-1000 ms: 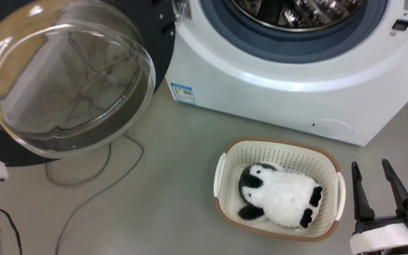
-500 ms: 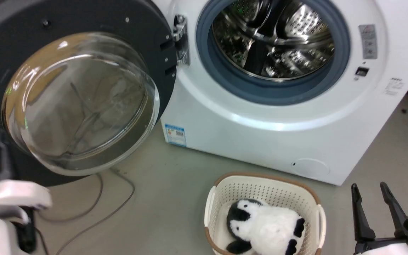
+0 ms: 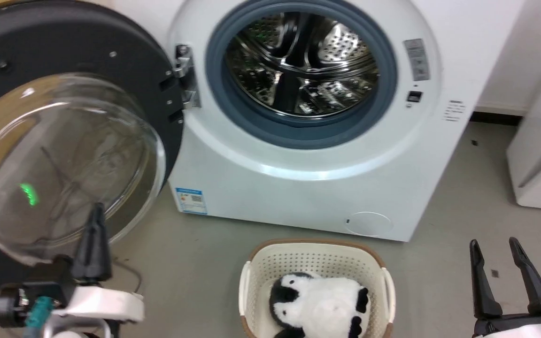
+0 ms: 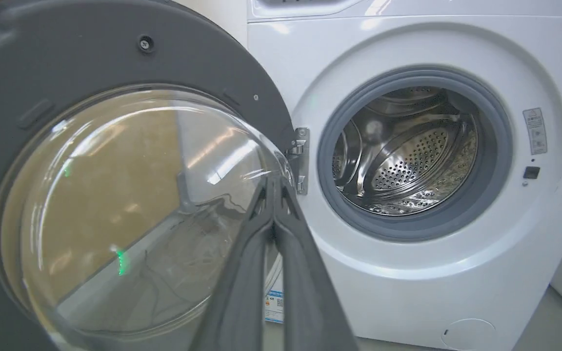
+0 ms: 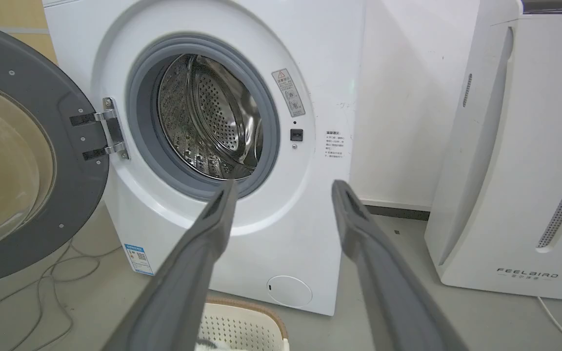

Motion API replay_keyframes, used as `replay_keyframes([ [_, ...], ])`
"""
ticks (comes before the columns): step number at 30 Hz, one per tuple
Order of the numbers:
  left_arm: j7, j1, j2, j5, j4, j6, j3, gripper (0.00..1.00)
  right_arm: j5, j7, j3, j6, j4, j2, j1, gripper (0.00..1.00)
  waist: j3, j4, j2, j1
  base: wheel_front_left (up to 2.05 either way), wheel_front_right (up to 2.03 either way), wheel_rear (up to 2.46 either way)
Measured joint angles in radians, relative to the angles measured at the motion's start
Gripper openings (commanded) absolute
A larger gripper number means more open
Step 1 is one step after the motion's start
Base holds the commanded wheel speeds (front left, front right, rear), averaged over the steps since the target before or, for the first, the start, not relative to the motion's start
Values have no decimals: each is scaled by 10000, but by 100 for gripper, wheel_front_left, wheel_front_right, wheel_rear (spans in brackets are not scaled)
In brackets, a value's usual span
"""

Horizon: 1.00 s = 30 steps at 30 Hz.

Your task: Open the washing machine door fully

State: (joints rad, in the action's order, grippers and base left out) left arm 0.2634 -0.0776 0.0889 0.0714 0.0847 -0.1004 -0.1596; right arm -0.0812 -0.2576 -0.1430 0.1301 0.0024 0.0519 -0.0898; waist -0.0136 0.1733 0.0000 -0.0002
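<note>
Hanging at nine o'clock from the drum (image 3: 298, 70), the door (image 3: 64, 61) looked fully open; my left claw (image 3: 96, 211), clenched empty, likely for pushing, faced its glass (image 3: 64, 164), my right claw (image 3: 493, 241) spread at four o'clock.

pale grey floor (image 3: 458, 197), smooth and matte. the white washing machine (image 3: 298, 202) stands on it against the wall, with a tall white slotted appliance (image 5: 515, 170) near it to the right. a cream perforated basket (image 3: 315, 245) with a brown rim sits in front of the machine. thin grey cables (image 3: 136, 280) trail across the floor to the left.
</note>
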Motion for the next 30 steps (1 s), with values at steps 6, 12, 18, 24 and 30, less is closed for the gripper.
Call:
replay_keyframes([
  [6,0,461,-199,38,-69,-67,520,100,-10,0,2,0,-61,0,-92,100,-26,-636,0,0,0,0,0],
  [12,0,798,-314,182,52,-84,780,100,-12,-2,111,0,-75,0,-111,100,-6,-1229,0,1,0,0,0],
  [18,0,1093,-357,82,98,40,819,100,-82,0,284,0,-42,0,-140,100,75,-1718,0,2,0,0,0],
  [24,0,1187,-362,67,151,123,796,0,-82,4,374,-2,35,0,-134,0,154,-1908,0,2,0,0,0],
  [30,-73,1187,-362,67,144,123,823,0,-77,67,384,-2,35,0,-129,0,154,-1907,0,2,0,0,0],
])
